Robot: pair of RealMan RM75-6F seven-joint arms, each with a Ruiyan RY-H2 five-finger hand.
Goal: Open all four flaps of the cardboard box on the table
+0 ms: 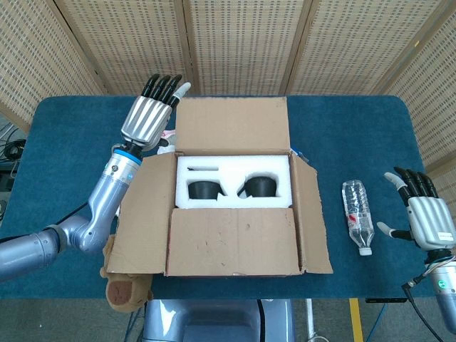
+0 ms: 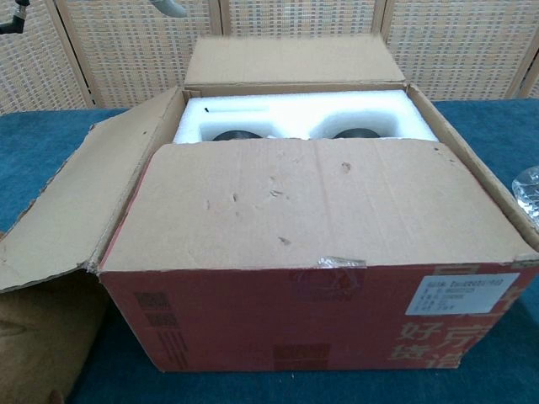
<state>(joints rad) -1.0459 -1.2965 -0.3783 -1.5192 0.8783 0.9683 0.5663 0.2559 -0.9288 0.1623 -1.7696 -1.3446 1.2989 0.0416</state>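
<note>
The cardboard box (image 1: 235,249) (image 2: 320,320) sits mid-table. Its far flap (image 1: 231,125) (image 2: 290,59) is folded back away from me. The left flap (image 1: 139,214) (image 2: 76,210) and right flap (image 1: 310,214) hang outward. The near flap (image 1: 231,239) (image 2: 312,202) still lies flat over the front half. White foam (image 1: 235,182) with two dark round items shows inside. My left hand (image 1: 148,117) is raised beside the far flap's left edge, fingers straight and apart, holding nothing. My right hand (image 1: 426,217) hovers open at the table's right edge.
A clear plastic bottle (image 1: 358,217) lies right of the box. A brown plush toy (image 1: 125,292) lies at the box's front-left corner. A wicker screen stands behind the blue table (image 1: 64,135).
</note>
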